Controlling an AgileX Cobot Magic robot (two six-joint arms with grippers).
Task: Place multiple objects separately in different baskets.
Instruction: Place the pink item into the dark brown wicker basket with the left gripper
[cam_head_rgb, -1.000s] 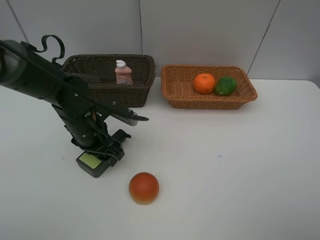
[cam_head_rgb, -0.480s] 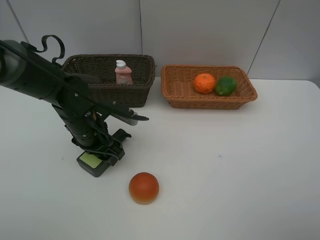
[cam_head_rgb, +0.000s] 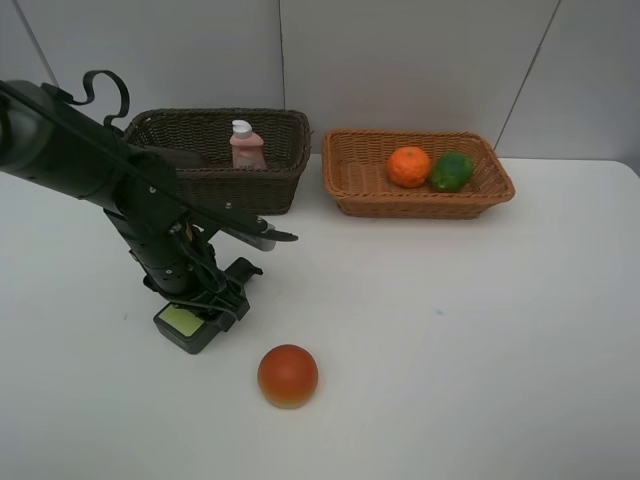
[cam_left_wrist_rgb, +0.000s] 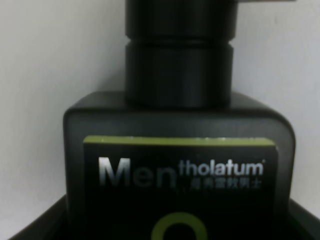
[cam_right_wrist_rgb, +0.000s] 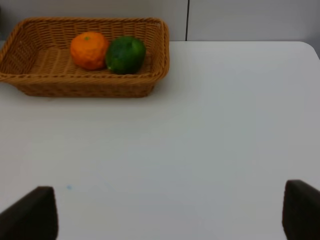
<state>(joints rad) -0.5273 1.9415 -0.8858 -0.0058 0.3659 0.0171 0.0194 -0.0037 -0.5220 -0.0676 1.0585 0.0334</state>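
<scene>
The black pump bottle (cam_head_rgb: 183, 325) is the object in hand: it lies flat on the white table (cam_head_rgb: 480, 330), near left, with your left gripper (cam_head_rgb: 205, 300) down over it; the left wrist view shows its label and black pump collar filling the frame, the bottle sitting between the jaws, which have closed on it. I judge this the grasp step for the bottle; next you need a clean lift, then a carry to the far left and a drop into the dark brown basket (cam_head_rgb: 270, 185), clearing its tall rim. The bottle is hard, glossy plastic, squared and slab-like, so it may slip if pinched near the rounded shoulders. Just to the near right of it rests the red-orange round fruit (cam_head_rgb: 288, 375), smooth and liable to roll; it lies apart from the gripper. The dark basket is a deep, tight wicker weave and holds the small pink bottle (cam_head_rgb: 246, 145) with its white cap upright. To its right the light tan basket (cam_head_rgb: 345, 185), shallower and flared, holds the dimpled orange (cam_head_rgb: 409, 166) touching the green oval fruit (cam_head_rgb: 452, 171). Your right gripper (cam_right_wrist_rgb: 170, 210) hangs released over bare table, jaws wide, holding nothing.
</scene>
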